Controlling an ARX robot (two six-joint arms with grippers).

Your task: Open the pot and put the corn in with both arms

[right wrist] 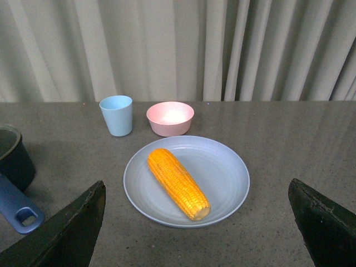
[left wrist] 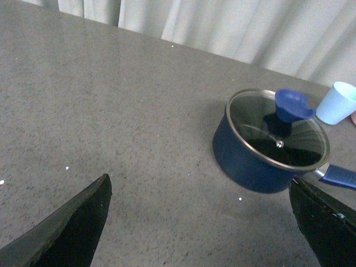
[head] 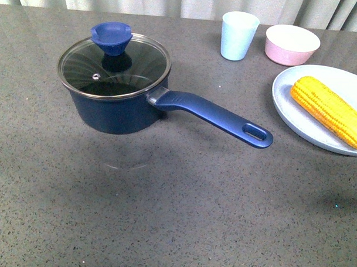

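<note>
1. Nothing done yet: the round glass lid with a blue knob (head: 113, 61) sits on the dark navy saucepan (head: 117, 114), left of centre on the grey table (head: 175, 215).
2. Yellow corn cob (head: 329, 110) lies on a pale-blue round plate (head: 285, 108), far right.
3. Left gripper (left wrist: 198, 181) and right gripper (right wrist: 196, 183) — jaws spread wide, empty.
4. Open table in front. The long blue handle (head: 217, 117) points toward the plate; a light-blue cup (head: 239, 35) and pink bowl (head: 292, 44) stand behind.

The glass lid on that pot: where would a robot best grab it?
By the blue knob standing up from the lid, coming down from above: the glass lies flat and wide on the pot, so the knob is probably the only pinchable part.
</note>
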